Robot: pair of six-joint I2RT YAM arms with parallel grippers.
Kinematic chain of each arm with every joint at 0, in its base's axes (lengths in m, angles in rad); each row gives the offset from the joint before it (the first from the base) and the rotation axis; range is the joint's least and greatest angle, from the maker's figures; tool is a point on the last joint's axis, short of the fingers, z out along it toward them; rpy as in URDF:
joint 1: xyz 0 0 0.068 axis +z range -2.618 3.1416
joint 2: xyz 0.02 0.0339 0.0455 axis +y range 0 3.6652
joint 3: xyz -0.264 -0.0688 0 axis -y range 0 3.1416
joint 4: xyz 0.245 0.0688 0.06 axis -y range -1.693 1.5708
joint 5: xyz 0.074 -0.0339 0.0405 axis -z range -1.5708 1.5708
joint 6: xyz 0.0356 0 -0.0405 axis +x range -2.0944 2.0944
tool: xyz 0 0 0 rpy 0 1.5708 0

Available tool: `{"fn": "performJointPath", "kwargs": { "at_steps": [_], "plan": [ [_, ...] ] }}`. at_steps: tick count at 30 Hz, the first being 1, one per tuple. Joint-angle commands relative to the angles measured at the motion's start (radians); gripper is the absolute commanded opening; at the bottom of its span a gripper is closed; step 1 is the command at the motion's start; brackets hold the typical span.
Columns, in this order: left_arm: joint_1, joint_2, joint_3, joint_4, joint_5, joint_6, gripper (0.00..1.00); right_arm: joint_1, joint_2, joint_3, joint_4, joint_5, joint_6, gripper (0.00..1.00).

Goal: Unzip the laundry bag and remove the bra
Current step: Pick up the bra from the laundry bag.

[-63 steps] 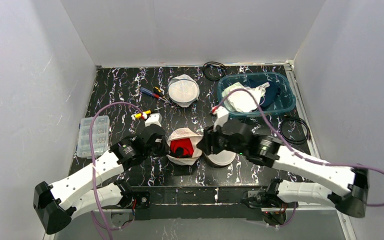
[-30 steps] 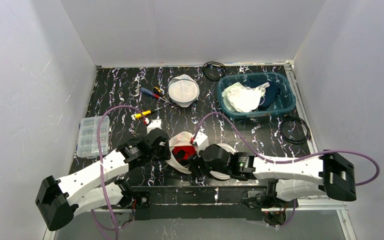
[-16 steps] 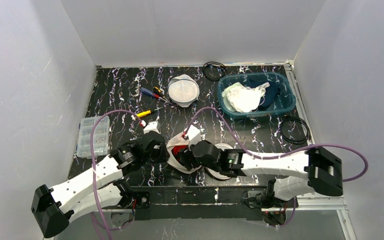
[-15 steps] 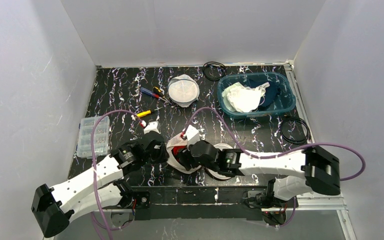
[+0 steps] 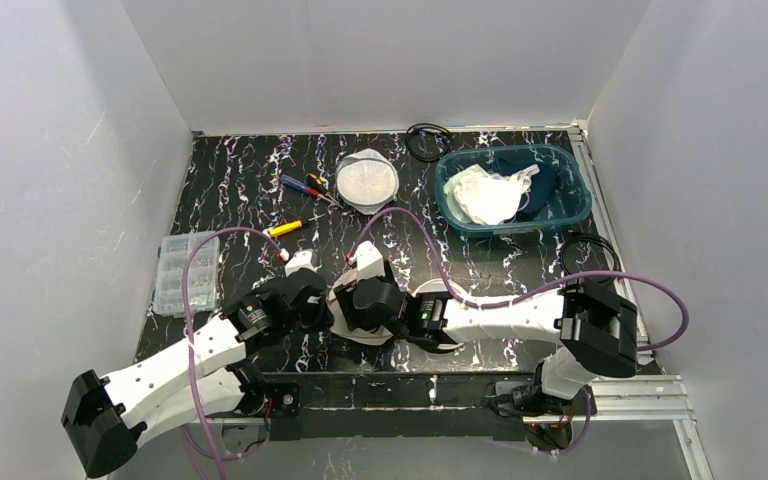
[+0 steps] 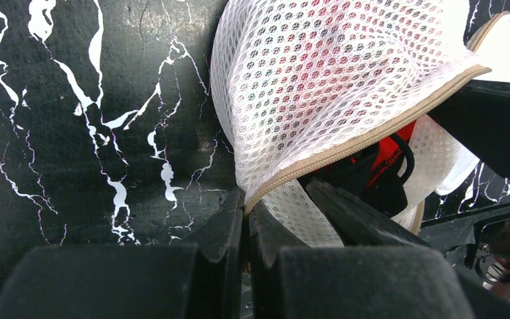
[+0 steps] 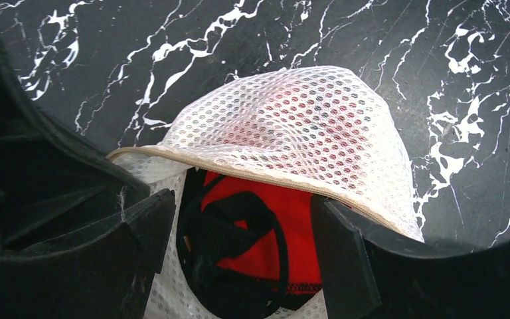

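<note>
Beneath my spread right pincer (image 7: 242,226): soft, light bra (image 7: 295,229), best taken by its strap (image 7: 218,234); left pincer (image 6: 246,214) pinches laundry bag (image 6: 319,73).

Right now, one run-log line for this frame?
laundry bag: unzipped | left pincer: shut on its rim | right pincer: open, straddling red bra | bra: inside bag

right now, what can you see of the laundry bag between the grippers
The laundry bag is white mesh with tan zipper trim, lying on the black marbled table. It gapes open, showing a red and black bra. The left gripper is shut on its rim; the right gripper, open, straddles the opening.
</note>
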State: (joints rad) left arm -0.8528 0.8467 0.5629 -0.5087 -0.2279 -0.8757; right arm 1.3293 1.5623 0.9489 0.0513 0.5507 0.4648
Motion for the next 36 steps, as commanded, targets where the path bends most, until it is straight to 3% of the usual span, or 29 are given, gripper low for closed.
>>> {"fn": "performJointPath", "kwargs": {
  "at_steps": [1, 12, 17, 29, 31, 36],
  "plan": [
    [0.004, -0.032, 0.003, -0.030, -0.029, -0.028, 0.00, 0.009, 0.025, 0.033, 0.012, 0.073, 0.039, 0.81],
    [0.004, -0.075, 0.017, -0.035, -0.038, -0.057, 0.00, 0.023, 0.040, 0.002, 0.019, 0.080, 0.061, 0.79],
    [0.003, -0.071, 0.018, -0.040, -0.041, -0.080, 0.00, 0.029, 0.096, 0.041, 0.009, 0.139, 0.070, 0.81],
    [0.004, -0.081, 0.009, -0.048, -0.041, -0.108, 0.00, 0.028, 0.211, 0.081, -0.017, 0.177, 0.116, 0.76],
    [0.004, -0.082, 0.003, -0.047, -0.037, -0.111, 0.00, 0.029, 0.217, 0.082, -0.036, 0.184, 0.125, 0.72],
    [0.004, -0.089, -0.013, -0.041, -0.034, -0.116, 0.00, 0.029, 0.188, 0.063, -0.072, 0.199, 0.130, 0.46]
  ]
}}
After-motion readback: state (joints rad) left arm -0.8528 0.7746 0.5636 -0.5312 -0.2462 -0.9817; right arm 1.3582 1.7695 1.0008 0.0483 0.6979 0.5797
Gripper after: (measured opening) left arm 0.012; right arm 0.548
